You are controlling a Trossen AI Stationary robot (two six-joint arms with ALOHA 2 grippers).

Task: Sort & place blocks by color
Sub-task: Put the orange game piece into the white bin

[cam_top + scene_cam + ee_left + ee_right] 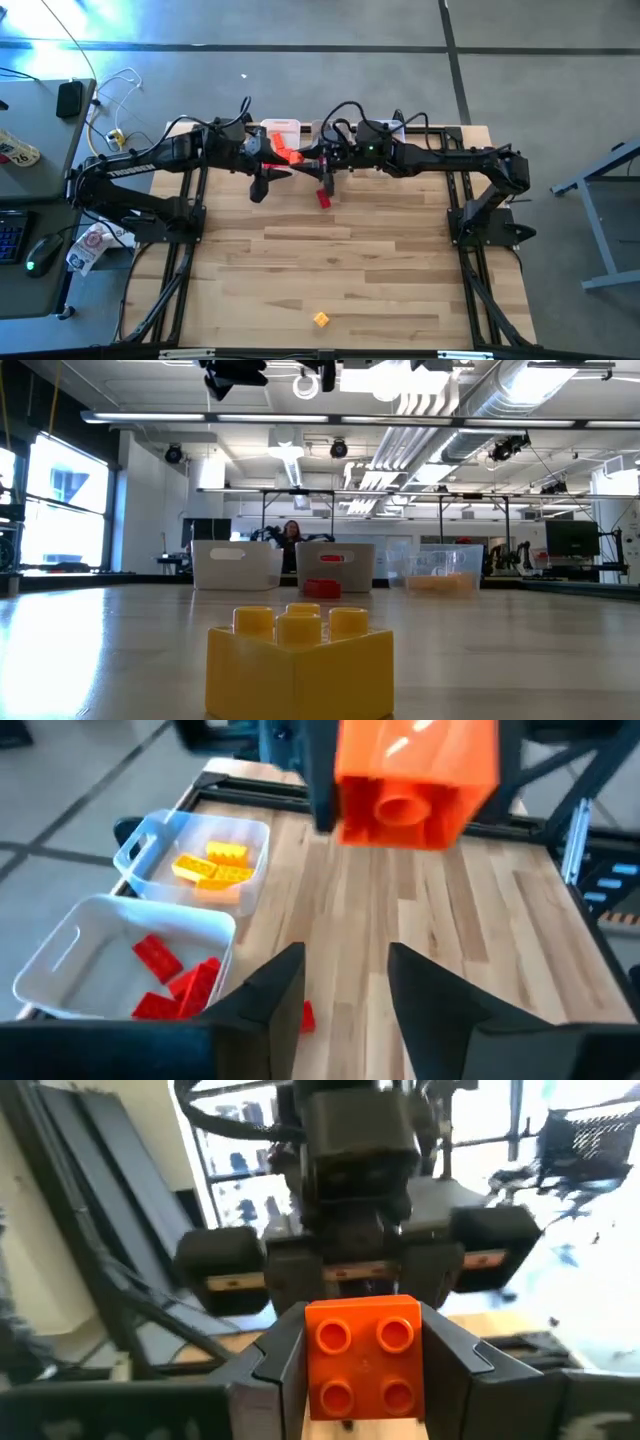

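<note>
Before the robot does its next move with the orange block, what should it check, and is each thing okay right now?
1. Right gripper holds the orange block tight: ok.
2. Left gripper is open, holding nothing: ok.
3. Yellow blocks share one bin: ok.
4. Red blocks share another bin: ok.
5. All blocks put away: not ok; a red block and a yellow block lie on the table.
6. Which bin sits under the orange block: cannot tell.
</note>
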